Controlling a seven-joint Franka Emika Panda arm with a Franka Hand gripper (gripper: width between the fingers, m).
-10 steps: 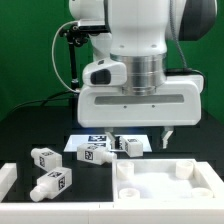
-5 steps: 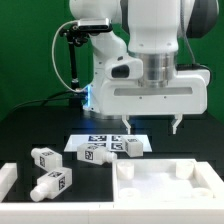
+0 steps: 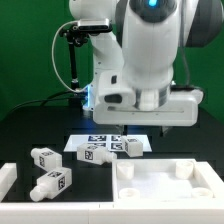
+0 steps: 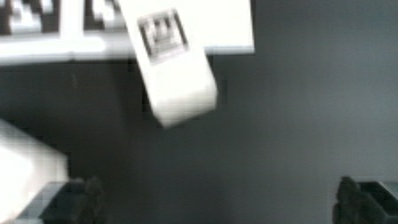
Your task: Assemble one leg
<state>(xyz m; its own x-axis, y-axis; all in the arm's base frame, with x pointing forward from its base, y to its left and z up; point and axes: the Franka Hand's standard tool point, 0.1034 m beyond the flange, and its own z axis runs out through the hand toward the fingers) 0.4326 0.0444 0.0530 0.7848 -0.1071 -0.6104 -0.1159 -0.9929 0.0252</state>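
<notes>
Several white legs with marker tags lie on the black table: two at the exterior view's left (image 3: 45, 157) (image 3: 52, 183) and two by the marker board (image 3: 95, 154) (image 3: 130, 147). The large white tabletop part (image 3: 165, 186) lies at the front right. My gripper (image 3: 125, 128) hangs above bare table beside the marker board (image 3: 100, 140), open and empty, clear of the legs. In the blurred wrist view, one tagged leg (image 4: 175, 62) lies below and ahead of the gripper (image 4: 221, 205). The dark fingertips (image 4: 71, 200) stand wide apart with bare table between them.
A white part (image 3: 5, 178) sits at the exterior view's left edge. A black stand with cables (image 3: 70, 60) rises behind the arm before a green backdrop. In the wrist view the marker board (image 4: 54, 30) and a white shape (image 4: 22, 150) show at the edge.
The hand has tilted and shifted slightly toward the exterior view's right. The parts on the table have not moved.
</notes>
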